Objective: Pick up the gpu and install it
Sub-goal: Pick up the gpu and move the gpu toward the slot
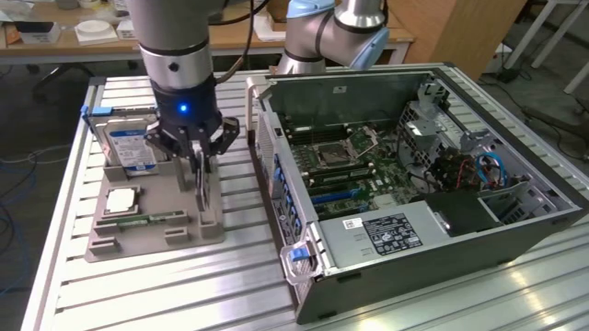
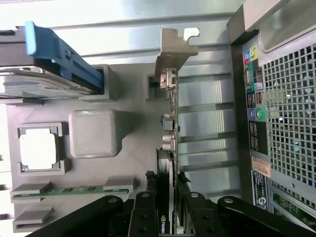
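The gpu (image 1: 201,185) is a thin dark card held on edge above the right side of the grey parts holder (image 1: 138,243). In the wrist view the gpu (image 2: 169,123) runs away from the camera, and its grey metal bracket (image 2: 174,49) is at the far end. My gripper (image 1: 198,157) holds it from above. The black fingers (image 2: 147,217) press against both faces of the card near its green-logo end. The gripper (image 2: 168,219) is shut on the gpu, whose lower edge is clear of the holder.
The open computer case (image 1: 414,172) lies on the exterior view's right, motherboard facing up; its rear panel (image 2: 281,98) is close beside the card. The holder carries a blue-labelled hard drive (image 1: 129,145), a processor (image 1: 123,200) and a green RAM stick (image 1: 147,221). A second arm (image 1: 332,27) stands behind.
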You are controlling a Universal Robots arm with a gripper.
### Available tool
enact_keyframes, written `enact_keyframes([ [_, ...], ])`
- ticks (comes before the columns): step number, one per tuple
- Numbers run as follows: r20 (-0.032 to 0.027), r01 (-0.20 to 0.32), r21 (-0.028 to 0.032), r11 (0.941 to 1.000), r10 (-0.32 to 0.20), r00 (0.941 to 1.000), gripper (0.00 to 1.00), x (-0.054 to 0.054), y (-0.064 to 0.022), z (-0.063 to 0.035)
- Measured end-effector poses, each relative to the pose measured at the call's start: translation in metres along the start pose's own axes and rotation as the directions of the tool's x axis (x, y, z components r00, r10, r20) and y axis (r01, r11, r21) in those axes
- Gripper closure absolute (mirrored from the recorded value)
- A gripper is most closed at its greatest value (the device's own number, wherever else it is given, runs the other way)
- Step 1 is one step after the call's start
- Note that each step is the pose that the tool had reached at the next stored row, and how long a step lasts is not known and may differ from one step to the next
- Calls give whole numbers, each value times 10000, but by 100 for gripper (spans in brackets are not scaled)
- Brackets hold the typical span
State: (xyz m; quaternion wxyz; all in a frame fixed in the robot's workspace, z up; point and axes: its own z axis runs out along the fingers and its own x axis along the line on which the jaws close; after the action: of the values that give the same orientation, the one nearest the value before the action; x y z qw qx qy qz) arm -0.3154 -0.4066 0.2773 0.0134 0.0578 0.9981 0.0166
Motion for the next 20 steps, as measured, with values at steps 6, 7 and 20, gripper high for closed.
enact_keyframes([
  [6,0,0,0,10000,0,10000,73,-6,9,-249],
  [7,0,0,0,10000,0,10000,73,-7,10,-293],
  [20,-17,497,-13,9988,-497,9988,73,-19,27,-778],
])
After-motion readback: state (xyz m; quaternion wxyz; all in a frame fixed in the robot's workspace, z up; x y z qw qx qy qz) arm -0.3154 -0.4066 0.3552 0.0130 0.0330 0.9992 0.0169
